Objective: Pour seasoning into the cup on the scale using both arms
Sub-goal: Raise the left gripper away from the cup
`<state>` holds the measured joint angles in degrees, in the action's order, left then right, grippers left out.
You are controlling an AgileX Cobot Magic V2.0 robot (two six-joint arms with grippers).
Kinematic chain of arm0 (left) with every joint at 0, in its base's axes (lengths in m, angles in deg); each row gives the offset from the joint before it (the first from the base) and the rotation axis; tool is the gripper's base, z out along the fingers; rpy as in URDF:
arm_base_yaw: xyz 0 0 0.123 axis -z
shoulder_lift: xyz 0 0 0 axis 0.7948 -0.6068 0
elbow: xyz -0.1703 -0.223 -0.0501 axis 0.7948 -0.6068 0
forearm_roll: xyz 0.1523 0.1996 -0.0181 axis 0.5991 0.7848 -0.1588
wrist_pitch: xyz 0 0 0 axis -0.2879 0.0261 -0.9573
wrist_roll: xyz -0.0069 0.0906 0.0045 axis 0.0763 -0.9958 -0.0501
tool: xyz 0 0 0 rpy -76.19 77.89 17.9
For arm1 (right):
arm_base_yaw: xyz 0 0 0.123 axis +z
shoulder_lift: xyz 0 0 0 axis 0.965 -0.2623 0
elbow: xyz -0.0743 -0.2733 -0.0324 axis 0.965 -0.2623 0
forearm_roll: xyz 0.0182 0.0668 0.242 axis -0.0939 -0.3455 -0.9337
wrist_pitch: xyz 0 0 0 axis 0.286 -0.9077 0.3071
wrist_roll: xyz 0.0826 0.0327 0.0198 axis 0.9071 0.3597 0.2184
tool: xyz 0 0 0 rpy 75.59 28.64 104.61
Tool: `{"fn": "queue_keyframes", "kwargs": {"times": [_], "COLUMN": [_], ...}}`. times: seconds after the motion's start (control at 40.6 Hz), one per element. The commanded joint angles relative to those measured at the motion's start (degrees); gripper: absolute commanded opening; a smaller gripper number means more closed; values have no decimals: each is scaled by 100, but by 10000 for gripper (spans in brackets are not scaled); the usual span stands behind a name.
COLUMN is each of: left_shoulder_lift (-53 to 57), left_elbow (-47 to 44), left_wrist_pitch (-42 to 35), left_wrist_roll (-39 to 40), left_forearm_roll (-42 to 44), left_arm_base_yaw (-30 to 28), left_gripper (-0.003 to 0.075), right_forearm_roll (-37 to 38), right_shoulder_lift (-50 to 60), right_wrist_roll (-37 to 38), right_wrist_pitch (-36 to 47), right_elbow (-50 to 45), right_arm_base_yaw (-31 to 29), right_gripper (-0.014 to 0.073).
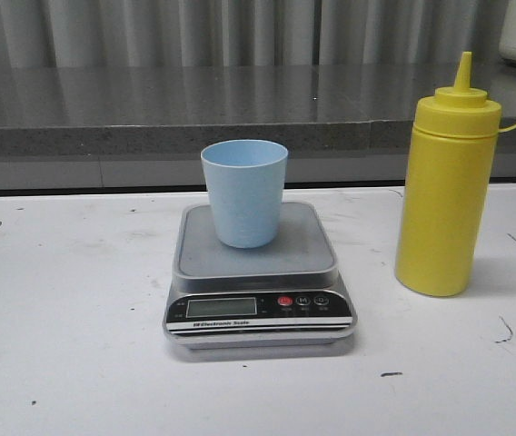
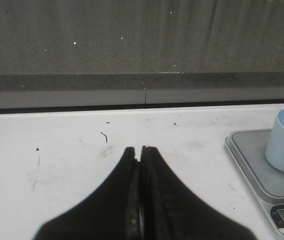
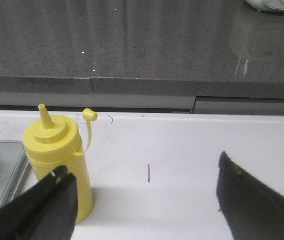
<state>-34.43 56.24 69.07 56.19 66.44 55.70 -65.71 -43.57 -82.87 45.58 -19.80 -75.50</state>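
right hand point(image 3: 144, 192) spread, seasoning point(image 3: 62, 160) beside finger; left hand point(image 2: 140, 150) clenched, empty.

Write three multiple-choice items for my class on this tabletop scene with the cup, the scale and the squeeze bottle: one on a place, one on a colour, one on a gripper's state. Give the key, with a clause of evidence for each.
1. Where does the cup stand?
A. On the scale's platform
B. On the table beside the bottle
C. On the grey ledge behind

2. What colour is the seasoning bottle?
A. Red
B. Yellow
C. Green

3. How do the right gripper's fingers stand?
A. Shut on the bottle
B. Shut on nothing
C. Spread wide, holding nothing

Key:
1. A, the front view shows the cup resting on the scale, above the display.
2. B, body and nozzle cap are yellow in both the front and right wrist views.
3. C, the right wrist view shows a broad gap between the fingers, with the bottle standing apart on the table.
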Motion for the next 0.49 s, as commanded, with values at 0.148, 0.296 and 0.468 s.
{"fn": "queue_keyframes", "kwargs": {"times": [0.148,0.296,0.468], "left_shoulder_lift": [687,700,700], "left_elbow": [10,10,10], "left_wrist_pitch": [-475,-467,-462], "left_wrist_roll": [-15,-15,-15], "left_forearm_roll": [-58,-58,-58], "left_arm_base_yaw": [-23,-23,-23], "left_gripper": [-20,-20,-20], "right_forearm_roll": [-37,-43,-43], "right_shoulder_lift": [-42,-159,-959], "right_wrist_roll": [-11,-11,-11], "right_wrist_pitch": [428,530,899], "right_elbow": [224,224,268], "right_arm_base_yaw": [-22,-22,27], "right_gripper": [591,591,591]}}
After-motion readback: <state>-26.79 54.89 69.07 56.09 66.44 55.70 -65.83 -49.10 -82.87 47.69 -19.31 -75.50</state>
